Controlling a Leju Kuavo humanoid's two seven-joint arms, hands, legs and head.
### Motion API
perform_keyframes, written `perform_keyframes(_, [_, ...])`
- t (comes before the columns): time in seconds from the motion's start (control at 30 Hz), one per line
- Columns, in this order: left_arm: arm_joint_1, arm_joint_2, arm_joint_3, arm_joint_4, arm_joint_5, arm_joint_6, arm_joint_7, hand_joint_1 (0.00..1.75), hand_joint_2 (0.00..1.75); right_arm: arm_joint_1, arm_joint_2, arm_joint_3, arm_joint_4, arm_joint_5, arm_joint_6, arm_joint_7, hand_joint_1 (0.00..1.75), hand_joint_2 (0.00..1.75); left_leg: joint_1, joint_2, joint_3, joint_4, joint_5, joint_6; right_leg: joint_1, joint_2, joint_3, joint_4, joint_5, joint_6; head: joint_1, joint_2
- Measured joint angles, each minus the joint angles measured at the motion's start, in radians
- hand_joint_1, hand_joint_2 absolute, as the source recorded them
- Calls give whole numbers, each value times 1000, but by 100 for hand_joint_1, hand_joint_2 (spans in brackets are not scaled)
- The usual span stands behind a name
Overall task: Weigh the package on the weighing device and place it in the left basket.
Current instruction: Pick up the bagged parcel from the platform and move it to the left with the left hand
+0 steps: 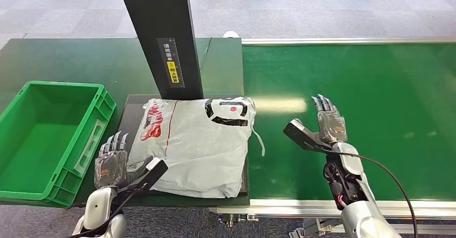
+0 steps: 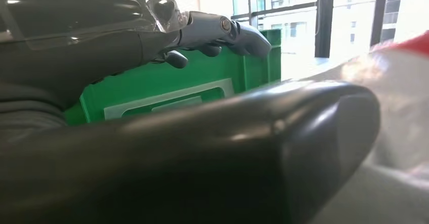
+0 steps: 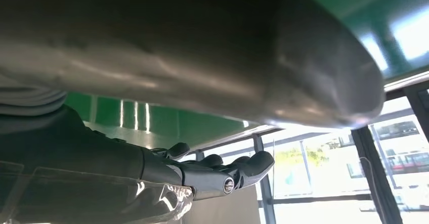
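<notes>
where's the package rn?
Head view: the package lies flat on the dark scale, left of centre at the foot of the black post. The green basket is to its left, the left robot hand at its near-left corner.

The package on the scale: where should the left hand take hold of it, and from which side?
Judging by its pose, grip the package at its near-left corner, coming from the basket side. It lies flat and limp on the scale platform, so a top pinch looks poor. The left hand is already beside that edge, thumb at the bag; the post blocks the far side.
</notes>
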Motion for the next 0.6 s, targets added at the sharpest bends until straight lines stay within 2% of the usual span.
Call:
perform_keyframes(0.07, [-20, 0, 18, 53, -8, 17, -4, 0, 0, 19, 4, 0, -32, 10, 8, -8, 0, 0, 0, 0, 0, 0, 0, 0, 0, 0, 0, 0, 0, 0, 0, 0])
perform_keyframes(0.2, [-51, -1, 49, 137, -18, 47, -25, 0, 175, 51, 13, 2, -100, 23, 19, -18, 0, 0, 0, 0, 0, 0, 0, 0, 0, 0, 0, 0, 0, 0, 0, 0])
perform_keyframes(0.4, [-64, -3, 59, 167, -22, 58, -35, 0, 175, 63, 17, 4, -134, 28, 23, -21, 0, 0, 0, 0, 0, 0, 0, 0, 0, 0, 0, 0, 0, 0, 0, 0])
perform_keyframes(0.53, [-88, -14, 72, 210, -35, 86, -61, 0, 0, 92, 23, 14, -217, 31, 37, -22, 0, 0, 0, 0, 1, 0, 0, 0, 0, 0, 1, 0, 0, 0, 0, 0])
perform_keyframes(0.6, [-86, -16, 72, 214, -29, 122, -93, 0, 0, 100, 23, 19, -231, 31, 37, -26, 0, 0, 0, 0, 1, 0, 0, 0, 0, 0, 1, 0, 0, 0, 0, 0])
